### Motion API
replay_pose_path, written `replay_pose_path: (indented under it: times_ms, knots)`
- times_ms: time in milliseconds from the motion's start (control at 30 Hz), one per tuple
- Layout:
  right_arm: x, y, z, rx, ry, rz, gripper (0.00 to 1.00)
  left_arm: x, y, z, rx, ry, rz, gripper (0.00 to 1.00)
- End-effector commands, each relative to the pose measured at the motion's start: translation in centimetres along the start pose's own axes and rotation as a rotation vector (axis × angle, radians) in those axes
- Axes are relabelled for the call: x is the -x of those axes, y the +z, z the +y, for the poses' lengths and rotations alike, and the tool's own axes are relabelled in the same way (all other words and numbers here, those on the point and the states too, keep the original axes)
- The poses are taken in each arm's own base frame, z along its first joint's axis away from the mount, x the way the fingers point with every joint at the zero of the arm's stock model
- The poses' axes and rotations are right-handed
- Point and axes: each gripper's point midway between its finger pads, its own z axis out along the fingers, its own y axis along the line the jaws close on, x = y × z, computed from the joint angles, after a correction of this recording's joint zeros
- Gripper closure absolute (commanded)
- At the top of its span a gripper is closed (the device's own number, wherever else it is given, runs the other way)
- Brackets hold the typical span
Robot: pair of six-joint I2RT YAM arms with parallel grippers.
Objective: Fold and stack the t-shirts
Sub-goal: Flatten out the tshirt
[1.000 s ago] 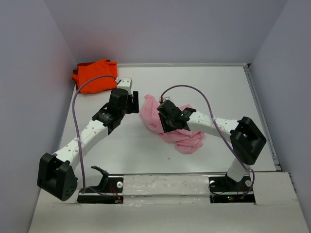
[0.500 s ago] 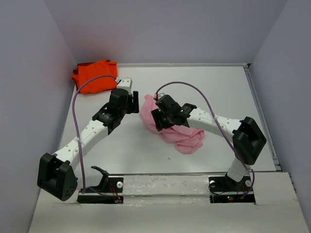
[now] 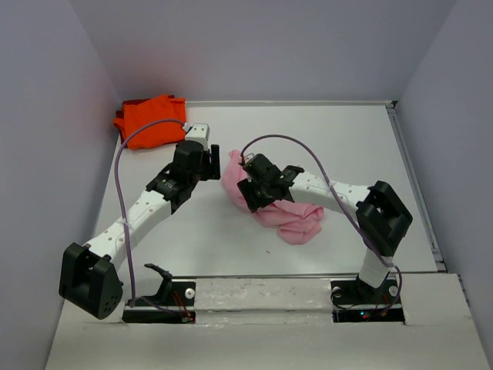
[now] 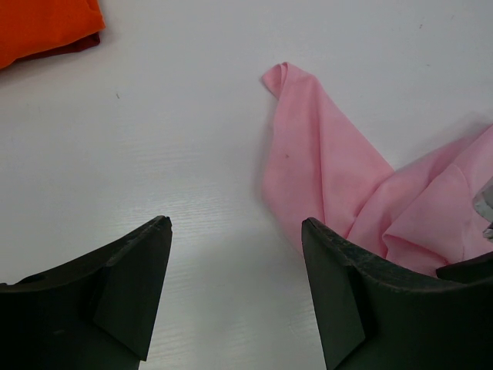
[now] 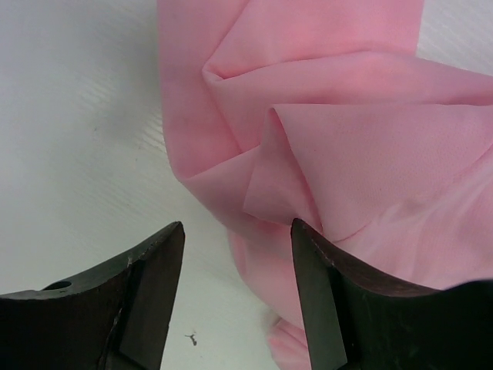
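The light pink t-shirt [image 3: 286,214] lies crumpled in the middle of the table, also in the left wrist view [image 4: 323,177] and in the right wrist view [image 5: 331,131]. The bright orange t-shirt [image 3: 150,122] lies folded at the back left, its corner in the left wrist view [image 4: 42,27]. My left gripper [image 4: 235,225] is open over bare table just left of the pink shirt's pointed end. My right gripper [image 5: 237,227] is open above the pink shirt's left edge, with nothing held between its fingers.
White table [image 3: 339,146] with grey walls on three sides. A raised rail [image 3: 416,185] runs along the right edge. The arm bases [image 3: 162,301] sit at the near edge.
My right gripper has opened and moved left over the pink shirt's left edge. The left arm has stayed still.
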Motion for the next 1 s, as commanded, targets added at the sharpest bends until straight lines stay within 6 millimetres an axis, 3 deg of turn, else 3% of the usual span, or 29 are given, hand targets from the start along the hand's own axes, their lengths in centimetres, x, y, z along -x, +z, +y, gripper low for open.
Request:
replay_pose_path:
  times_ms: [0, 133, 433, 767, 967]
  knots:
    - [2.3, 0.4, 0.2, -0.015, -0.051, -0.067, 0.37, 2.0, -0.3, -0.1, -0.003, -0.014, -0.053, 0.22]
    - [2.6, 0.9, 0.3, -0.017, -0.056, -0.072, 0.37, 2.0, -0.3, -0.1, -0.003, -0.016, -0.054, 0.22]
    - [4.6, -0.2, 1.0, 0.01, -0.055, -0.118, 0.37, 2.0, -0.3, -0.1, -0.003, -0.016, -0.054, 0.22]
    - [3.8, 2.8, 0.7, -0.023, -0.071, -0.065, 0.37, 2.0, -0.4, -0.1, -0.002, -0.014, -0.055, 0.22]
    - [3.3, 3.4, 0.5, -0.034, -0.076, -0.054, 0.38, 2.0, -0.4, -0.1, -0.003, -0.016, -0.054, 0.22]
